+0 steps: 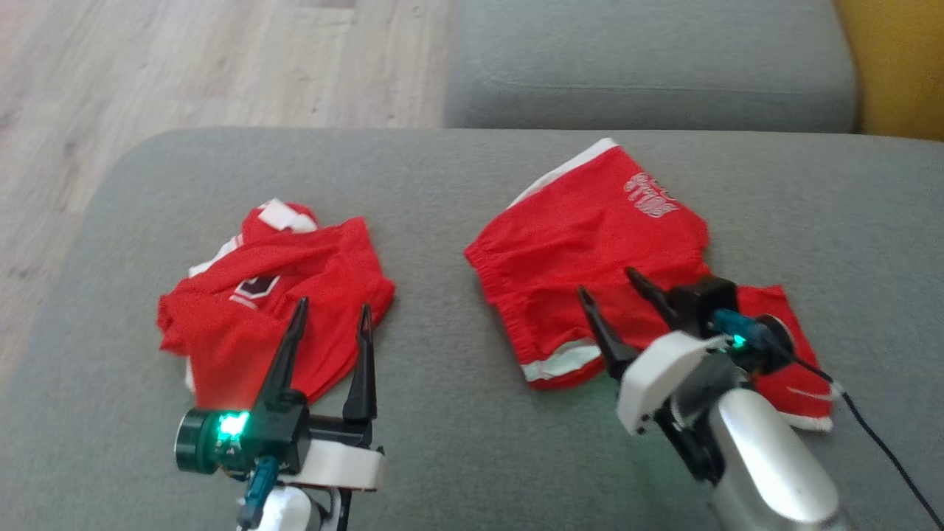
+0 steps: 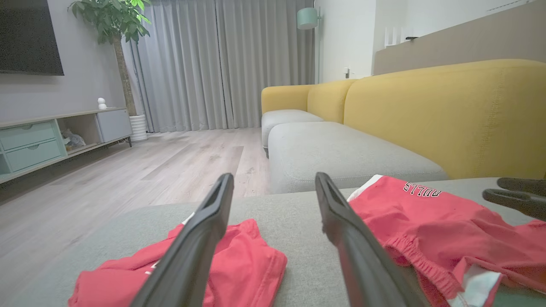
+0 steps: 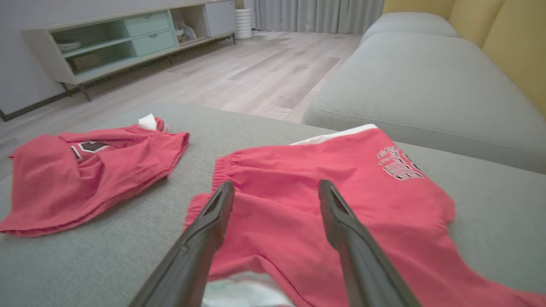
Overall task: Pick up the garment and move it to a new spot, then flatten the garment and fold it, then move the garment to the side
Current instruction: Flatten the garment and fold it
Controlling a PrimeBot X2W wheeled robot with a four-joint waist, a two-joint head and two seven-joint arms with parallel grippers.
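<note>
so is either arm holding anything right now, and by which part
Nothing is held. The right gripper has its jaws open over the red fabric shorts with white trim; the left gripper has its jaws open over the crumpled red jersey.

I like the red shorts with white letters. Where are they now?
In the head view the red shorts lie on the right half of the grey cushion, under the right gripper, with the crumpled red garment to their left.

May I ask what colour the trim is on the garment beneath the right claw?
White trim on red, clearest in head view.
</note>
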